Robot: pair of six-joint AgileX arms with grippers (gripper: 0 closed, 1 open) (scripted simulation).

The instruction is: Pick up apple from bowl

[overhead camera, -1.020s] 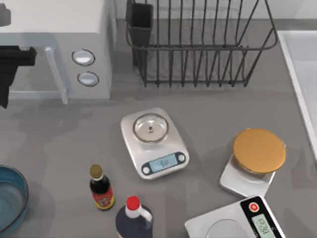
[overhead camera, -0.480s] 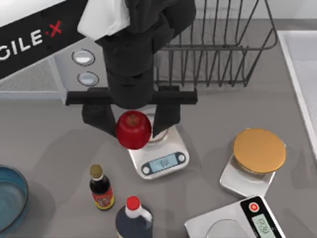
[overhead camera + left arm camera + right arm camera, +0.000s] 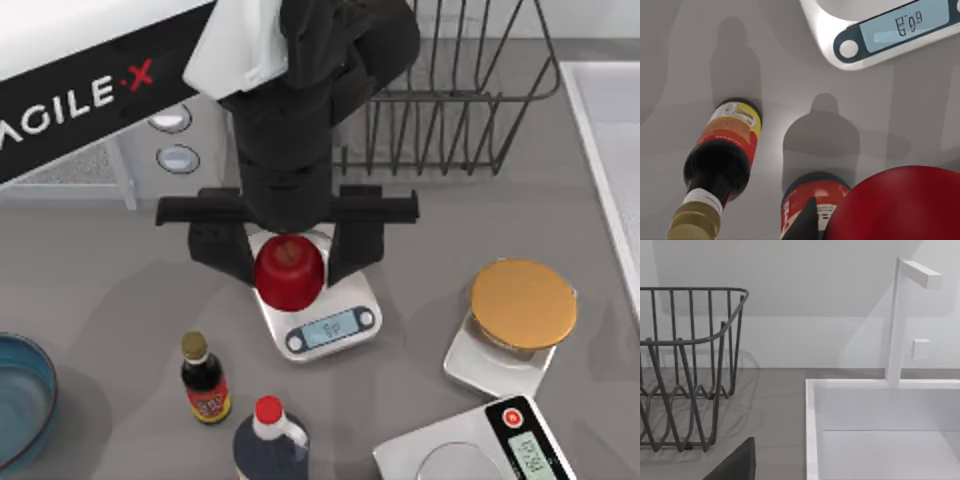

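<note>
Left hand (image 3: 289, 262), gripping the apple (image 3: 289, 272), has shifted right over the scale (image 3: 318, 318)

Left AgileX arm, white-and-black, reaches in from top view's upper left, wrist pointing straight down over tabletop middle. Left claw (image 3: 289, 262): black fingers (image 3: 222, 256) spread either side of glossy red round apple (image 3: 289, 272), clamped on it, raised.
</note>
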